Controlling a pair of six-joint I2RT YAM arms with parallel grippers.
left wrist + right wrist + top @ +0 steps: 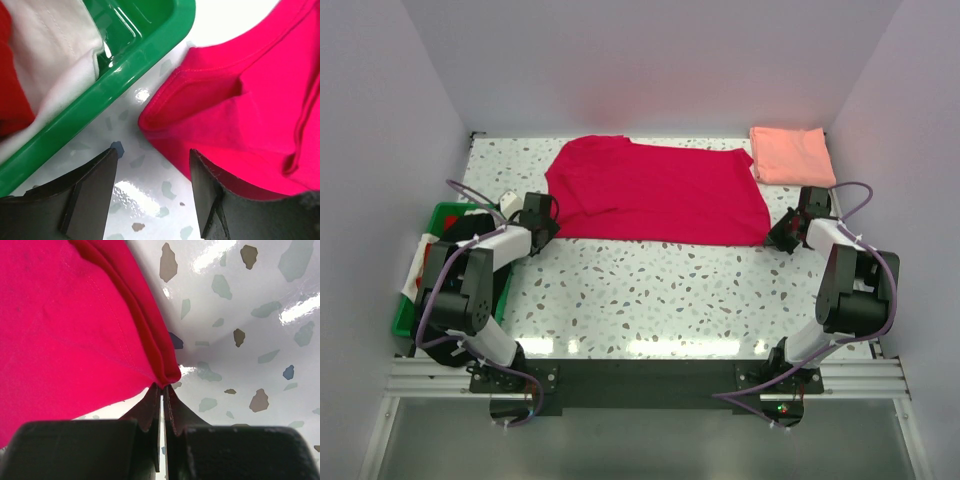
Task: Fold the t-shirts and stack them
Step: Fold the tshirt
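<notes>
Looking down, you see the red shirt (660, 190) spread flat across the far half of the table (650, 300). The pink shirt (790, 153) lies folded at the far right corner, just beside it. Your left gripper (152, 165) stands released, jaws wide, low over bare table between the crate (115, 80) and the red shirt's left edge. Your right gripper (162, 390) is clenched on the red shirt's near right corner.
</notes>
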